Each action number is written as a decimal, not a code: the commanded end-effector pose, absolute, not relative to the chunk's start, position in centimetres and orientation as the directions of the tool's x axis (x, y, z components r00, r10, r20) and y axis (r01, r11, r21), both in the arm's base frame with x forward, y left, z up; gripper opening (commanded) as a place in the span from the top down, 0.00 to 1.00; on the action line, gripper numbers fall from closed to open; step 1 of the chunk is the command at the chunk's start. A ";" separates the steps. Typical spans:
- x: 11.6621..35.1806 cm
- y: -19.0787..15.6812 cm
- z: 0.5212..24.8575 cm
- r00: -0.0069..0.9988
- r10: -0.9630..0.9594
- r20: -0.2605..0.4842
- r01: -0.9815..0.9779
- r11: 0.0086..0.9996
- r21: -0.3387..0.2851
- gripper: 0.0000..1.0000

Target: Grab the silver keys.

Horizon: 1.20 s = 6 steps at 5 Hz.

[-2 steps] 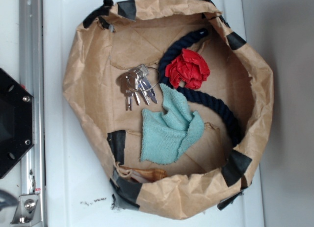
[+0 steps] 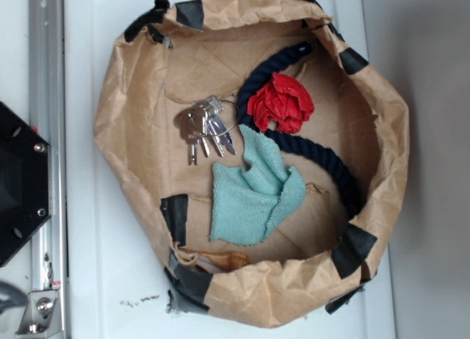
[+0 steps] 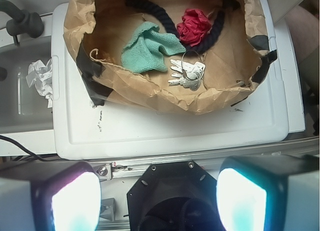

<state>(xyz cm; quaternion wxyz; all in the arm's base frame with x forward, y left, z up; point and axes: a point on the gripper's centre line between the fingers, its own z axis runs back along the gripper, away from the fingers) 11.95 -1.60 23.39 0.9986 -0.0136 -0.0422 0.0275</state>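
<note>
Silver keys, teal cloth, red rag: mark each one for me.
silver keys (image 2: pixel 205 130), exterior view, on the bunched key heads.
teal cloth (image 2: pixel 250 196), exterior view, on the middle of the folded fabric.
red rag (image 3: pixel 194 26), wrist view, on the crumpled centre.

Silver keys (image 2: pixel 205 130), fanned flat, beside teal cloth (image 2: pixel 253 192).

one bunch of keys (image 2: pixel 205 130), one teal cloth (image 2: pixel 253 192), one red cloth (image 2: pixel 280 103), one dark blue rope (image 2: pixel 323 157), one brown paper bag (image 2: pixel 125 126), one crumpled white paper (image 3: pixel 42 78), one white lid (image 3: pixel 165 133).
</note>
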 end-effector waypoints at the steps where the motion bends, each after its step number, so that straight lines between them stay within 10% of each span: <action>1: 19.9 -3.1 21.3 0.994 0.073 0.086 -0.075 0.997 0.016 0.00; 4: 22.6 -0.6 16.4 0.959 -0.230 0.168 0.234 0.972 -0.006 0.00; 6: 23.7 2.2 11.6 0.992 -0.117 0.057 0.117 0.993 0.000 0.00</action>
